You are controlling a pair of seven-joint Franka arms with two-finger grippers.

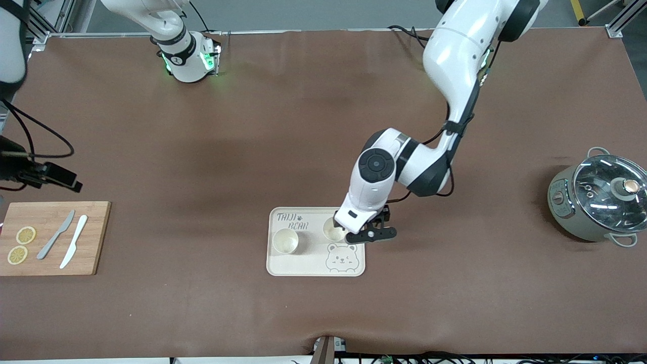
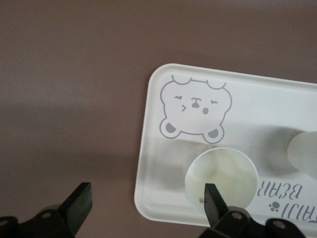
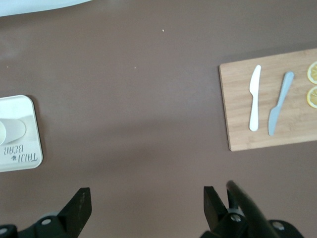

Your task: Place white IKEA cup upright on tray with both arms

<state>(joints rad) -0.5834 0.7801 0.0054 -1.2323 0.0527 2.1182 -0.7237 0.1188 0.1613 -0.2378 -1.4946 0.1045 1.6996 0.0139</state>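
Note:
The cream tray (image 1: 316, 265) with "TAIJI BEAR" lettering and a bear face lies nearer the front camera at mid table. Two white cups stand upright on it: one (image 1: 285, 240) toward the right arm's end, one (image 1: 332, 230) toward the left arm's end. My left gripper (image 1: 358, 225) hangs low over the tray's edge. In the left wrist view it (image 2: 147, 198) is open and empty. One finger (image 2: 214, 198) is over the rim of the cup (image 2: 221, 176), the other over bare table. My right gripper (image 1: 63, 178) is open and empty, moving high above the table; it also shows in its wrist view (image 3: 146, 206).
A wooden cutting board (image 1: 96, 237) with two knives and two lemon slices lies at the right arm's end, also in the right wrist view (image 3: 237, 114). A lidded grey pot (image 1: 599, 202) stands at the left arm's end. The tray also shows in the right wrist view (image 3: 22, 153).

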